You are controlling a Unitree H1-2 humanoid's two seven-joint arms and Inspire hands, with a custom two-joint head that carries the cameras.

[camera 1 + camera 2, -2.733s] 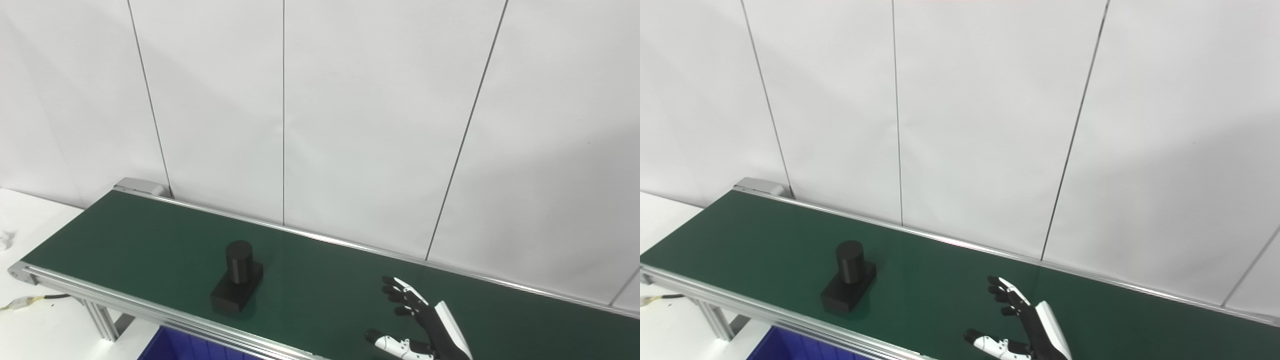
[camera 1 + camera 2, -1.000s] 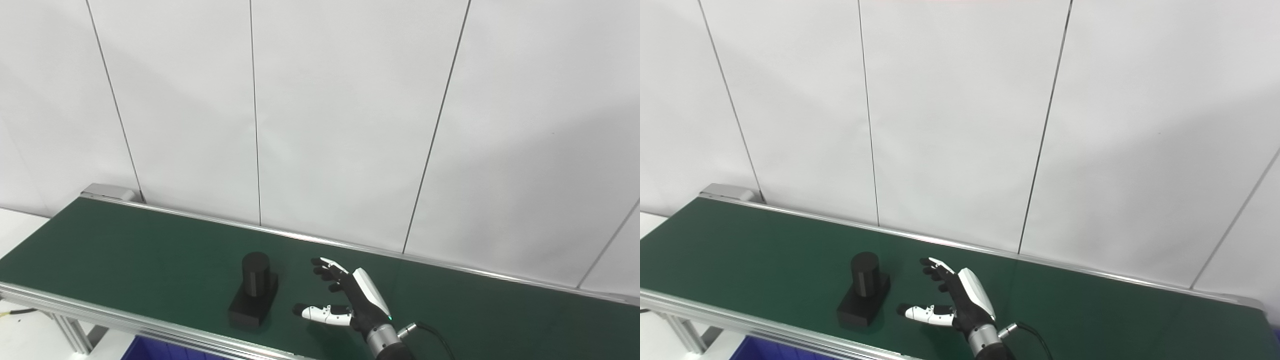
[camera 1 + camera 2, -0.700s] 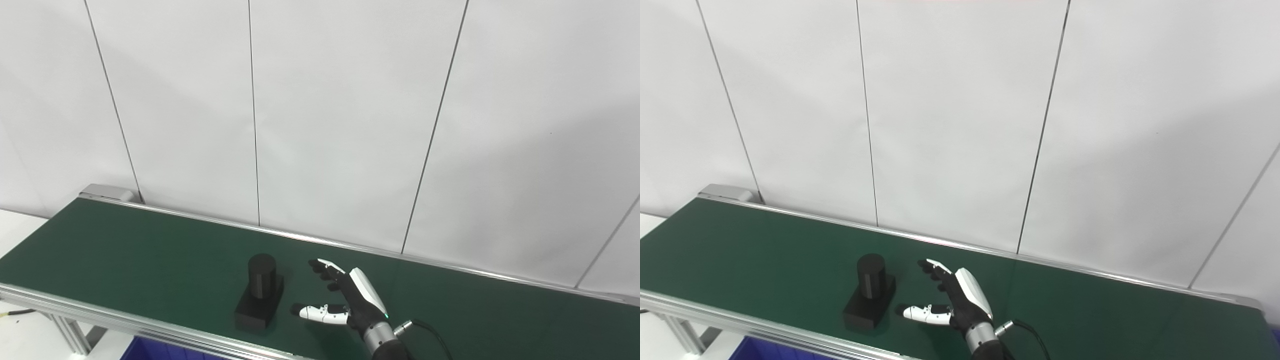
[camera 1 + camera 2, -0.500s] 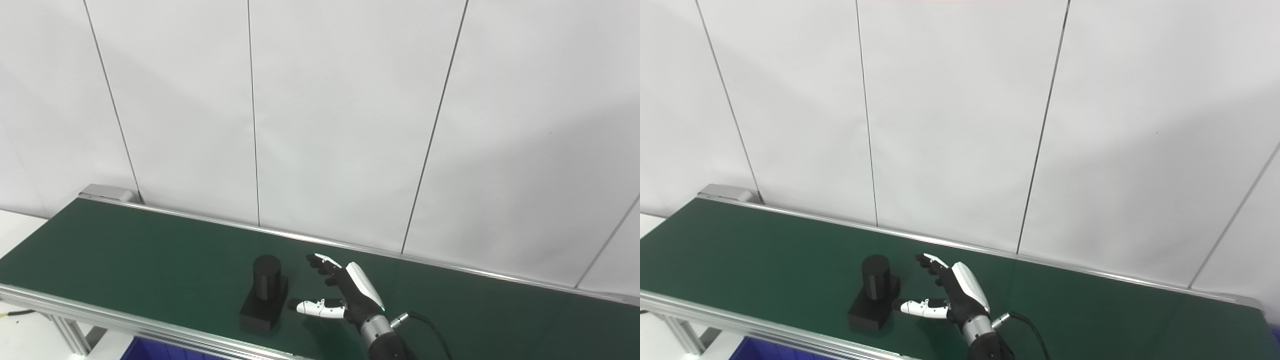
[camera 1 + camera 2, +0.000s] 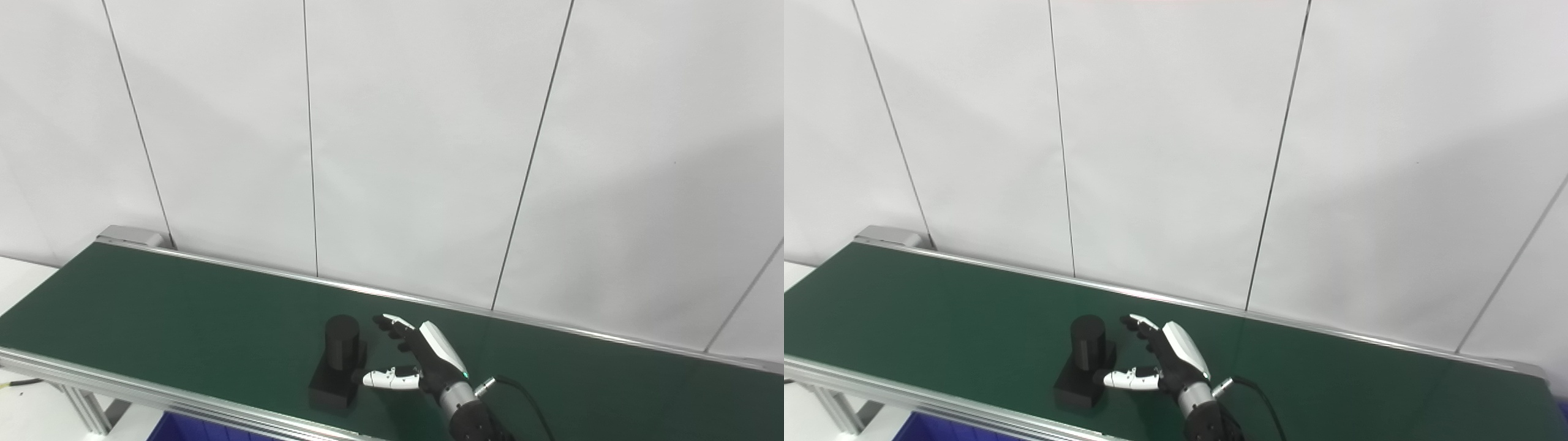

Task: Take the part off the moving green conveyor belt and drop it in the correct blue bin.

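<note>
Since the earlier frames the black part (image 5: 339, 361) has ridden the green conveyor belt (image 5: 184, 312) rightward, closing the gap to the right hand (image 5: 422, 364) until the two are just beside each other. The part (a short upright cylinder standing on a rectangular block) sits near the front rail of the belt, a little left of centre. The hand lies low over the belt on the part's right, palm turned toward it, its fingers (image 5: 1139, 324) close together and just to the right of the cylinder while the white thumb (image 5: 1124, 380) points at the block's near end. It holds nothing yet. That open, cupped pose looks chosen so the belt itself carries the part into the grasp, rather than the hand chasing it. Whether the thumb tip already touches the block cannot be told. A corner of a blue bin (image 5: 177, 429) shows below the belt's front rail. The left hand is out of view.
</note>
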